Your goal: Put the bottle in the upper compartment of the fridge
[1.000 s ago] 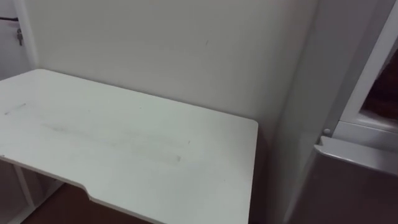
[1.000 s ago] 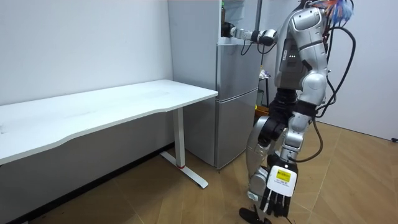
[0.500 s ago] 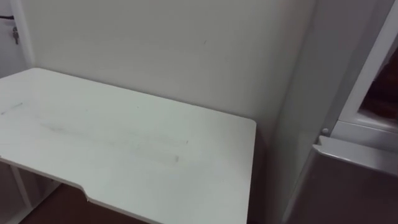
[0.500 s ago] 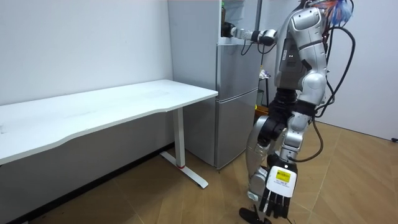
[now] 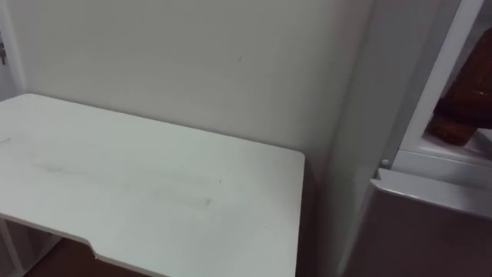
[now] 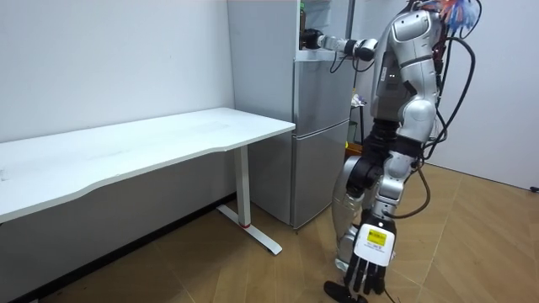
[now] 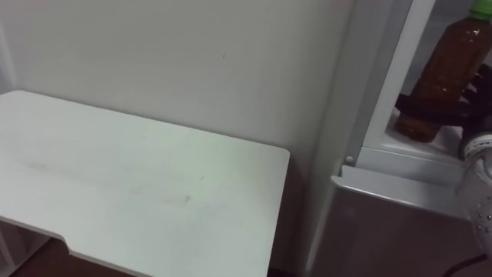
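The robot stands at the grey fridge [image 6: 321, 126], just beside the far right corner of the white table [image 7: 138, 192]. Its right hand [image 7: 446, 108] reaches into the open upper compartment, dark fingers open beside the lower part of the brown, green-capped bottle [image 7: 452, 58], which stands upright near the compartment's front edge. The left hand [image 6: 368, 268] hangs by the leg, fingers relaxed.

A long white table [image 6: 168, 135] stands with its back edge along a plain pale wall [image 6: 109, 59]; its front edge curves inward partway along. A white leg [image 6: 245, 189] with a flat foot carries one end. The floor [image 6: 480, 244] is light brown wood
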### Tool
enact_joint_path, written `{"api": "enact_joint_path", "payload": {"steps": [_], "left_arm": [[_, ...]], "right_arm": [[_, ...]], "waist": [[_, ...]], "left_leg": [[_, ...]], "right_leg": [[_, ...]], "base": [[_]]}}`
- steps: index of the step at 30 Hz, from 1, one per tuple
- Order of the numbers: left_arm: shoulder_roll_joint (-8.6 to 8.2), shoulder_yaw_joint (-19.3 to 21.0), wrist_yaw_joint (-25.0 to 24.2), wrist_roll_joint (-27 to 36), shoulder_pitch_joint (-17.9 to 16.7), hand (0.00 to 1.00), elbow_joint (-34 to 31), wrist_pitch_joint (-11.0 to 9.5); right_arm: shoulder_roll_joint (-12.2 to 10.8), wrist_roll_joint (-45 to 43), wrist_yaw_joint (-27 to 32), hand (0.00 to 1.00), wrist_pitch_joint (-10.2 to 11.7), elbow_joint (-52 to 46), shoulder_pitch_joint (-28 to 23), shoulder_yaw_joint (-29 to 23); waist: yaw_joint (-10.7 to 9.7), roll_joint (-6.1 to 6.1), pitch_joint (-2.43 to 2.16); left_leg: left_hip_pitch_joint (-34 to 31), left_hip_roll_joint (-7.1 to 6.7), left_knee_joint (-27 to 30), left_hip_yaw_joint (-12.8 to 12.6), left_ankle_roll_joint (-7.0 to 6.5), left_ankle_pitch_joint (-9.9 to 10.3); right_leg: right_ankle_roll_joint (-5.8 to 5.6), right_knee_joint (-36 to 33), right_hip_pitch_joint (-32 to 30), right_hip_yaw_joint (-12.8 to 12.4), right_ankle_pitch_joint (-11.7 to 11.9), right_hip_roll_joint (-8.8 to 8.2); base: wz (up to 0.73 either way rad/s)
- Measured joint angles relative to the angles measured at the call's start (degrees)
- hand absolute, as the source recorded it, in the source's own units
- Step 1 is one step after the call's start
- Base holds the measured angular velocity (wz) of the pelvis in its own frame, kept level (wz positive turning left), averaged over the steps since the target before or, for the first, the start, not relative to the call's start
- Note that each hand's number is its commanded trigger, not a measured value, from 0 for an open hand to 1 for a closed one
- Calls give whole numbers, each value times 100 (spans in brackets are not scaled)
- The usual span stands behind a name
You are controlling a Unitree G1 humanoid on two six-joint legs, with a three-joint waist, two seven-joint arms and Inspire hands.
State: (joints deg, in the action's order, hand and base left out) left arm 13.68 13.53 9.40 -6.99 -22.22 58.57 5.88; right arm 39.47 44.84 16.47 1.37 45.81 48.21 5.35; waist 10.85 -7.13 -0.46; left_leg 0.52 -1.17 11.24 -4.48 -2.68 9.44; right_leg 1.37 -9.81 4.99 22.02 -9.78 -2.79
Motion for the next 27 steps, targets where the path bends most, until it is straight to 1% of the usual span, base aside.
{"api": "enact_joint_path", "payload": {"steps": [4,9,13,18,21,27], "left_arm": [[-46,0,0,-1,4,0,-2,-2],[-119,-1,0,-2,14,0,-6,-1],[-132,0,0,-3,13,0,-10,1],[-140,-6,20,2,11,0,-10,0],[-146,-20,48,2,16,0,-2,-6],[-147,-22,50,6,-7,0,10,-8]], "right_arm": [[0,16,-125,0,0,-1,0,-1],[0,30,-295,0,-1,-1,0,-5],[0,41,-378,0,-21,-223,-75,-44],[0,36,-493,0,-22,-586,-183,-269],[0,36,-536,0,-21,-651,-255,-271],[0,-11,-529,0,-22,-670,-290,-271]], "waist": [[-66,-4,-4],[-131,38,-9],[-145,81,-3],[-331,96,-1],[-419,96,-2],[-436,101,0]], "left_leg": [[15,12,-23,-19,1,1],[68,24,-55,-88,2,2],[108,38,-78,-156,3,2],[120,39,-77,-162,3,2],[143,41,-83,-174,4,2],[214,62,-145,-322,7,2]], "right_leg": [[2,-2,-3,-3,1,3],[5,-4,3,-63,3,9],[14,-10,5,-144,10,20],[15,-9,12,-157,12,22],[17,-10,26,-170,14,26],[23,-15,28,-345,20,47]], "base": [[-7],[-6],[-9],[0],[-1],[-13]]}}
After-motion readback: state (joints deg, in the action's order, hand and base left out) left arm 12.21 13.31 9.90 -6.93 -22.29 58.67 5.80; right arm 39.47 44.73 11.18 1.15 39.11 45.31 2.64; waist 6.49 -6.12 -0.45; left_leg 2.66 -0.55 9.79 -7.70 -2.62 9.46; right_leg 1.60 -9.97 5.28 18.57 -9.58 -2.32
